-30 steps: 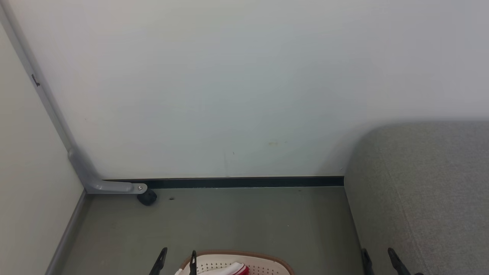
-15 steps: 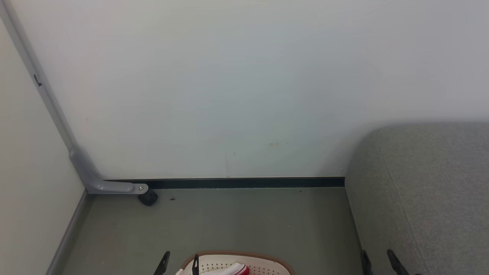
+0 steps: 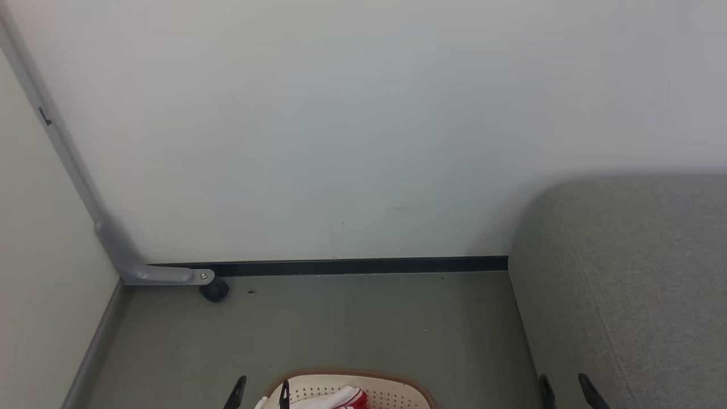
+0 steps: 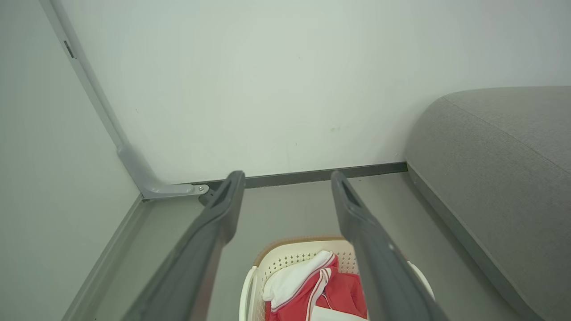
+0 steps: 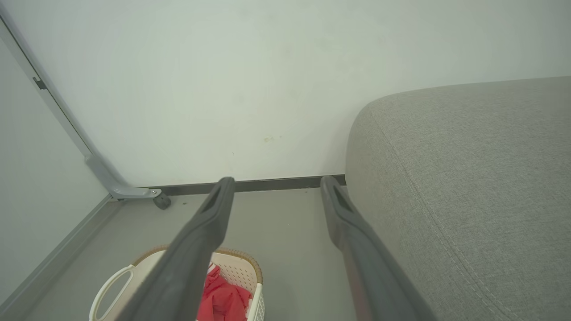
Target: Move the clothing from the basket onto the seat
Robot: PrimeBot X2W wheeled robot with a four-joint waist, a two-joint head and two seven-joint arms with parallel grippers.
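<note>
Left wrist view reveals white stripes on the clothing in the basket, beneath the spread, empty left gripper. Right wrist view adds the seam-stitched seat beside the right gripper, likewise spread and empty.

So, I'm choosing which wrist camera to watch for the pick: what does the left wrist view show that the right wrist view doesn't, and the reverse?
Left wrist view: the open left gripper, and a white striped panel lying on top of the red clothing.
Right wrist view: the open right gripper, and the castor in full at the foot of the post.
Both: the basket with red clothing in it, the grey seat, the floor and the wall.
</note>
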